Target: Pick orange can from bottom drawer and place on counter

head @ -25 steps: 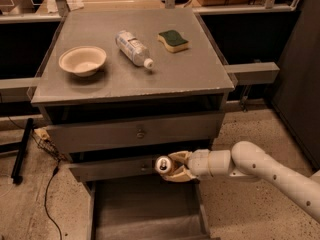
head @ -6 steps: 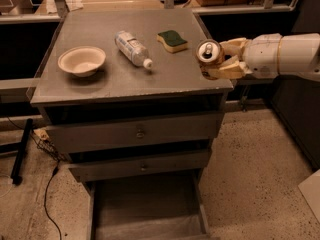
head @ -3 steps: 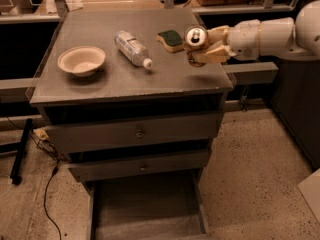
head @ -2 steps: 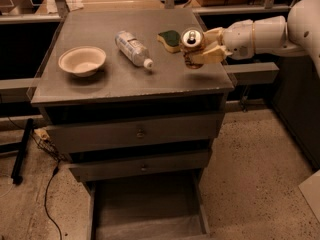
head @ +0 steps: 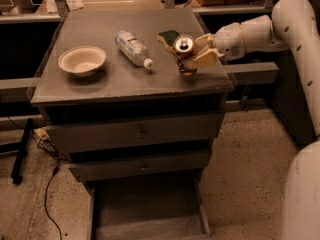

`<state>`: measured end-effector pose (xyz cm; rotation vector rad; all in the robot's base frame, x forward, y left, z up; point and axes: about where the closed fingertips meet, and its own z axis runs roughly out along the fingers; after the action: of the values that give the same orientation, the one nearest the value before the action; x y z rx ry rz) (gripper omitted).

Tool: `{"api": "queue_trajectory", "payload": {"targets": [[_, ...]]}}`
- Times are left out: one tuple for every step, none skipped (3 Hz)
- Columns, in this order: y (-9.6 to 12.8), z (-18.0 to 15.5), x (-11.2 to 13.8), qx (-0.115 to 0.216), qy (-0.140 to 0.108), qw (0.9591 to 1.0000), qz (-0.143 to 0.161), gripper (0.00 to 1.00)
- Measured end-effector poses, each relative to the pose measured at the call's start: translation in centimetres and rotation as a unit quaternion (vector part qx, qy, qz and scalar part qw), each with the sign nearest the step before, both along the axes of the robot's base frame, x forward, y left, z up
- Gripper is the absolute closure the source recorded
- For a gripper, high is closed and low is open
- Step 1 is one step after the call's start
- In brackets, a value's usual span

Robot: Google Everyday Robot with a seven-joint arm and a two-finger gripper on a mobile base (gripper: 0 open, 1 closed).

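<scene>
1. The gripper (head: 194,54) is closed on the can (head: 184,45). It squeezes the can from two sides and holds nothing else.
2. The can is over the right part of the counter (head: 125,79), close to the right edge. Its silver top faces up. Its bottom looks very near the counter, but I cannot tell if it touches.
3. The can sits at the tip of the gripper, on the side away from the arm (head: 260,31). The arm reaches in from the right.
4. The drawer (head: 147,204) is open far below, and the can is out of it.
5. The can could tip over. That may happen if the gripper lets go while the can is in the air or leaning.
6. The can could roll off. The right edge is close, and a can on its side rolls easily. It would drop to the floor.
7. The can could land partly on the sponge (head: 167,36). The sponge lies just behind the can, a bit to the left. A soft spot would make the can wobble.
8. The gripper could knock the can over as it opens, if the arm moves sideways too soon.
9. The bottle (head: 132,47) and the bowl (head: 81,60) lie further left, apart from the can. A bump there looks unlikely.
</scene>
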<state>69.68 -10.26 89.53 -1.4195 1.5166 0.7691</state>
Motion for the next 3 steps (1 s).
{"api": "queue_trajectory", "payload": {"targets": [[0.44,-0.60,-0.04,0.022,0.032,0.9990,0.019,1.00],[-0.14,-0.76,0.47,0.043,0.066,0.9966,0.027,1.00],[-0.51,-0.81,0.77,0.044,0.076,0.9958,0.027,1.00]]}}
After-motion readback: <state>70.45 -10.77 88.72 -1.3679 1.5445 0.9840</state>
